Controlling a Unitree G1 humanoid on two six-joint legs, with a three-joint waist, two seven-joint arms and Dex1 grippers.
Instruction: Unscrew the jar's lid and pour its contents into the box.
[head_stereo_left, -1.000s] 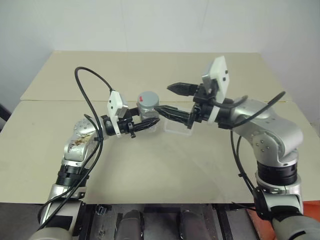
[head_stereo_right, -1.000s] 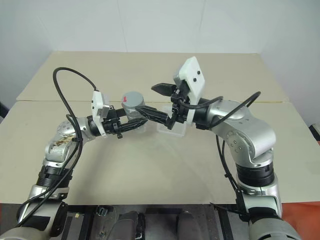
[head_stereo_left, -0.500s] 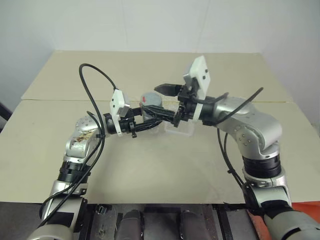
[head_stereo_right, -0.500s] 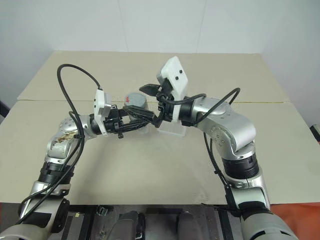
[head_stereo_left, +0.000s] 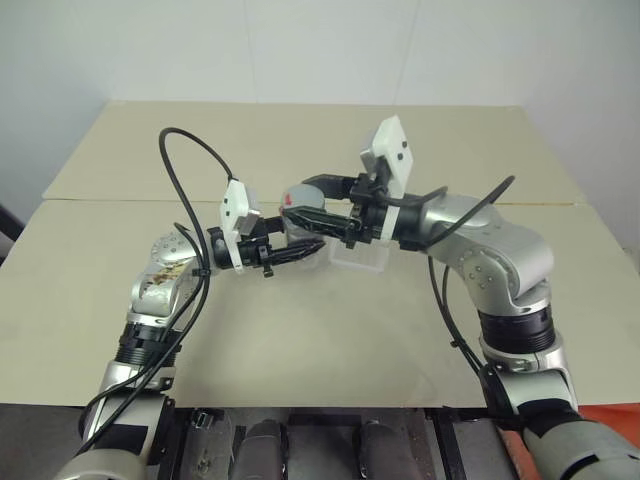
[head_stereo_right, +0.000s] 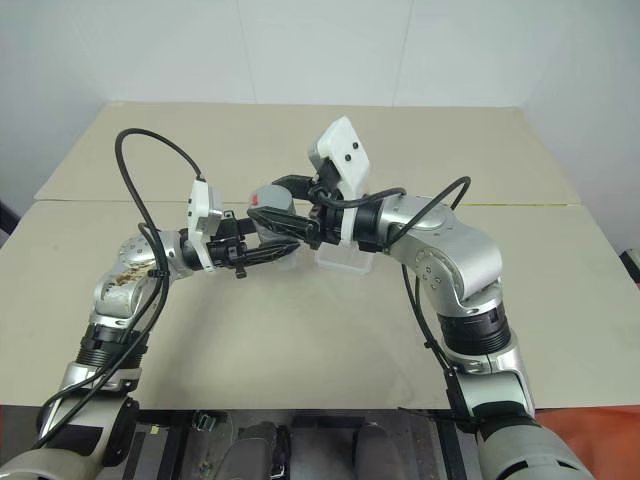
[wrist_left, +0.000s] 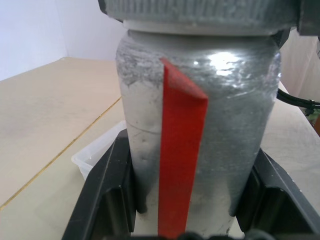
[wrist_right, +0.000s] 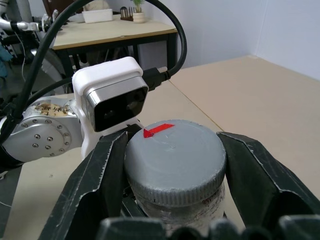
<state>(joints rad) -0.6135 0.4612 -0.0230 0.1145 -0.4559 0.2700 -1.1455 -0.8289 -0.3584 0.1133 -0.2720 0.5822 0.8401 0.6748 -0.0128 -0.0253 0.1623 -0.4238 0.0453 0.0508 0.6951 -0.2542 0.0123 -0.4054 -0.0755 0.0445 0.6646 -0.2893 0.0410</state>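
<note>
A broad, pale beige counter (head_stereo_left: 330, 300) with a matte top, a straight seam running across its far half. A small shallow box of clear plastic (head_stereo_left: 362, 260) rests directly on it near the middle, just this side of the seam.

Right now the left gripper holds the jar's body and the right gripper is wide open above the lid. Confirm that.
Not quite. The left gripper does hold the jar by its body, but the right gripper is not open above the lid: it is shut on the lid's rim, as the right wrist view shows.
</note>
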